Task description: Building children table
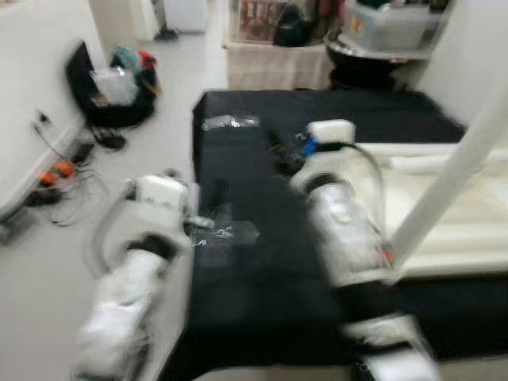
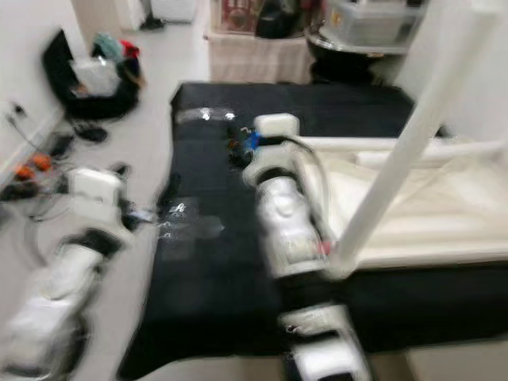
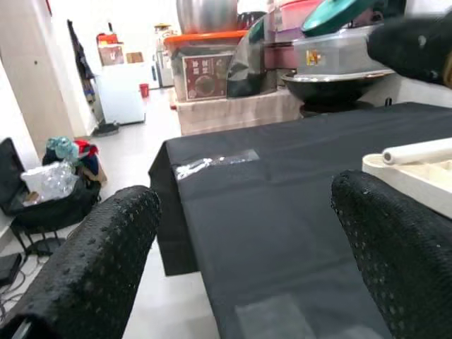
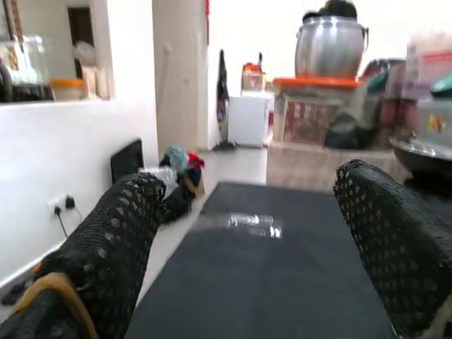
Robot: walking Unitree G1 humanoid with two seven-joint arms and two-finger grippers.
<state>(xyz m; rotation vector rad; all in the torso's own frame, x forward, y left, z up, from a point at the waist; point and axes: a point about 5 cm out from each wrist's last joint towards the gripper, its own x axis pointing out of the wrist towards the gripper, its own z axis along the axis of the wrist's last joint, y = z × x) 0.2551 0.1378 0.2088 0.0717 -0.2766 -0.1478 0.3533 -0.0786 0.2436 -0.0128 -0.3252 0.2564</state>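
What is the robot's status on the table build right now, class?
Both claws open, empty: left claw at the black cloth's edge, right claw above it. White tabletop with upright leg untouched. Strips of clear tape on cloth.

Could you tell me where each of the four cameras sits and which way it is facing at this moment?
Left eye view: head camera, looking down at the black cloth; both silver arms show, blurred.
Right eye view: its stereo twin, sharing the white table leg.
Left wrist view: looks along the open left gripper across the cloth.
Right wrist view: looks between the open right gripper fingers; both wrist views share the clear plastic bag.
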